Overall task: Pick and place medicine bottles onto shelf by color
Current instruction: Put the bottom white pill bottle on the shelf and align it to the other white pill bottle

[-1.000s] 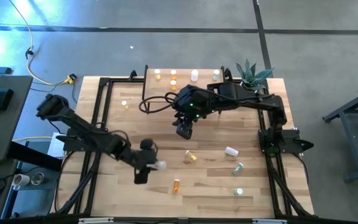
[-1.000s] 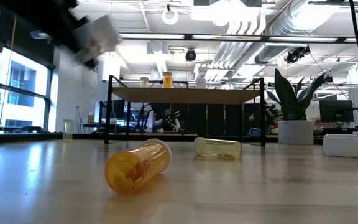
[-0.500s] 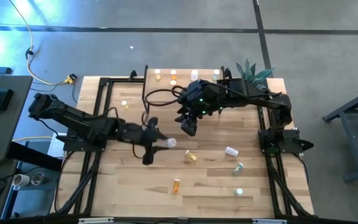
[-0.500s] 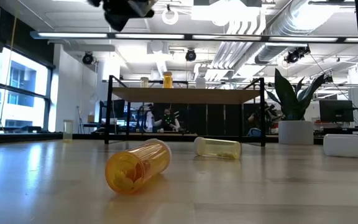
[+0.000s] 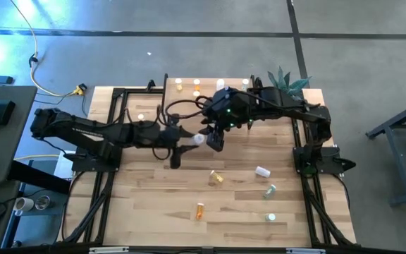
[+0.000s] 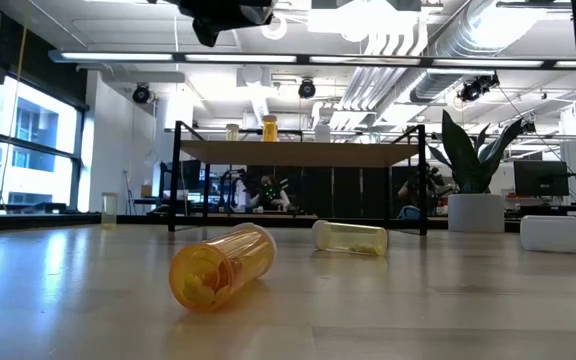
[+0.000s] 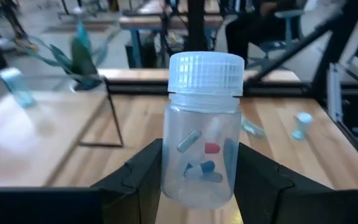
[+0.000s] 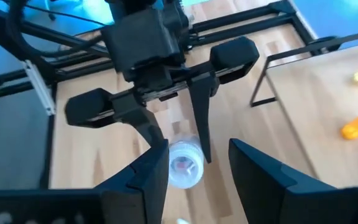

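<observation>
A clear medicine bottle (image 7: pixel 201 124) with a white ribbed cap and a few pills inside is in my left gripper (image 5: pixel 187 143), which is shut on it above the table's middle. My right gripper (image 5: pixel 216 141) hovers just to the right of it, open, with nothing between its fingers; in its wrist view the bottle's cap (image 8: pixel 185 165) faces it. The shelf (image 5: pixel 210 99) stands at the far edge with yellow, orange, white and clear bottles upright on its top. Other medicine bottles lie on the table near the front, among them an orange one (image 6: pixel 223 265). My left gripper pinches the clear bottle's body by two opposite sides (image 7: pixel 169 177) between its two fingers, on the half away from the cap. The fingers come nearly level from the table's left. The bottle is lifted clear, its cap (image 5: pixel 198 139) sticking out past the fingertips toward my right gripper.
A yellow bottle (image 5: pixel 217 178), a white one (image 5: pixel 262 171), a greenish one (image 5: pixel 270 190) and an orange one (image 5: pixel 200 210) lie on the near right half. Another yellow bottle (image 5: pixel 142 118) stands at the far left. A potted plant (image 5: pixel 285 83) stands right of the shelf.
My left gripper has carried the clear bottle up from the near left part of the table, toward the far edge and the right, and has tipped from pointing steeply down to nearly level. It now stands just in front of my right gripper.
</observation>
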{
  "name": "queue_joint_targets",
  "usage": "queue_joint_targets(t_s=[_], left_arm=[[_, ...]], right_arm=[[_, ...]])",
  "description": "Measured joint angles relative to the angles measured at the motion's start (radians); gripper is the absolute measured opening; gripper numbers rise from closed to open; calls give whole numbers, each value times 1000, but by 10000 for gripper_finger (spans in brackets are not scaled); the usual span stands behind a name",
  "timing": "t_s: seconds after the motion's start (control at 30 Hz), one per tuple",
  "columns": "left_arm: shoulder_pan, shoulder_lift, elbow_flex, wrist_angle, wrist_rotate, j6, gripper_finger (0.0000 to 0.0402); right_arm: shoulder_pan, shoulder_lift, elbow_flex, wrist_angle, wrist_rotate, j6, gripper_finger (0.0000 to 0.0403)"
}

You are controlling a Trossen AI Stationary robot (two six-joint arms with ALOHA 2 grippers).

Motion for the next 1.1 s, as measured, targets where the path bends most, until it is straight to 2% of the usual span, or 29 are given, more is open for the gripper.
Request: queue_joint_targets(t_s=[0.17, 0.37, 0.5, 0.6, 0.77, 0.9, 1.1], left_arm=[[56, 0, 0, 49, -9, 34, 152], [120, 0, 0, 65, -13, 34, 152], [161, 0, 0, 70, -13, 34, 152], [188, 0, 0, 71, -13, 33, 152], [220, 1, 0, 108, -13, 15, 152], [234, 1, 0, 149, -13, 18, 152], [253, 1, 0, 182, -9, 41, 152]], right_arm=[[-42, 0, 0, 0, 2, -82, 173], [-107, 0, 0, 26, -2, -195, 211], [-151, 0, 0, 65, -63, -274, 233], [-188, 0, 0, 65, -149, -335, 236], [-240, 9, 0, 64, -196, -355, 236], [-272, 21, 0, 64, -282, -386, 236], [-287, 44, -1, 88, -294, -403, 236]])
